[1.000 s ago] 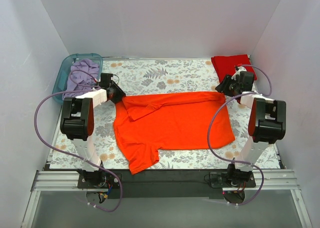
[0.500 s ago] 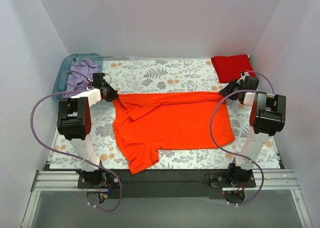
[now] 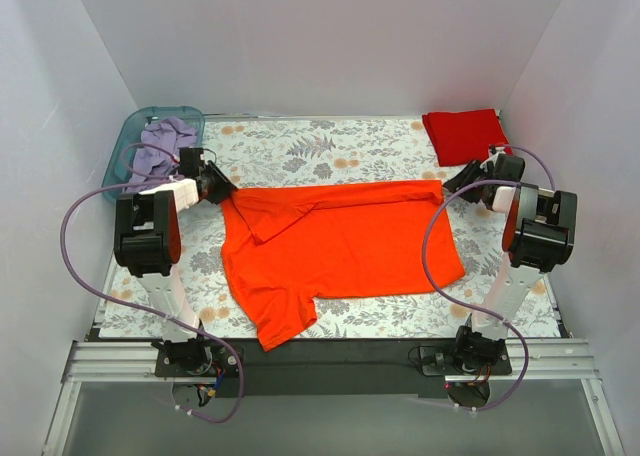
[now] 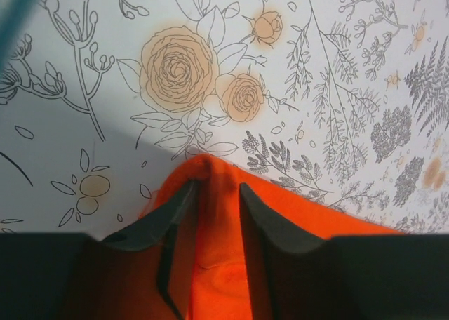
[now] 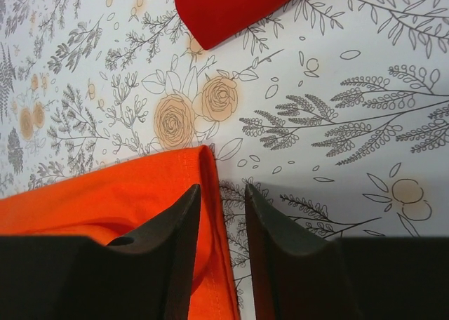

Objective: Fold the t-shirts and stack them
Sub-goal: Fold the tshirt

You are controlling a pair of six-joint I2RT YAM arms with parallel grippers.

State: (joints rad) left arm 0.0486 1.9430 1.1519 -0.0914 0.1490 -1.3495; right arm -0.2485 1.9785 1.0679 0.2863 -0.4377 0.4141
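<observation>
The bright orange t-shirt (image 3: 340, 246) lies spread flat across the middle of the floral table, one sleeve toward the near edge. My left gripper (image 3: 213, 186) is at its far left corner. In the left wrist view the gripper (image 4: 217, 187) is partly open around a puckered ridge of the orange cloth (image 4: 221, 278). My right gripper (image 3: 452, 184) is at the far right corner. In the right wrist view it (image 5: 223, 188) is open, with the shirt's hem (image 5: 105, 194) lying loose between the jaws and table showing beside it. The deeper red t-shirt (image 3: 462, 133) lies folded at the back right, and also shows in the right wrist view (image 5: 224, 4).
A teal bin (image 3: 130, 141) holding a purple cloth (image 3: 165, 141) stands at the back left, just behind my left gripper. White walls close in the table on three sides. The floral table cover (image 3: 330, 141) shows bare behind the orange shirt.
My left gripper has drawn back to the left and the orange shirt has slid left with it. The shirt's far right corner has moved away from my right gripper, which dropped slightly nearer.
</observation>
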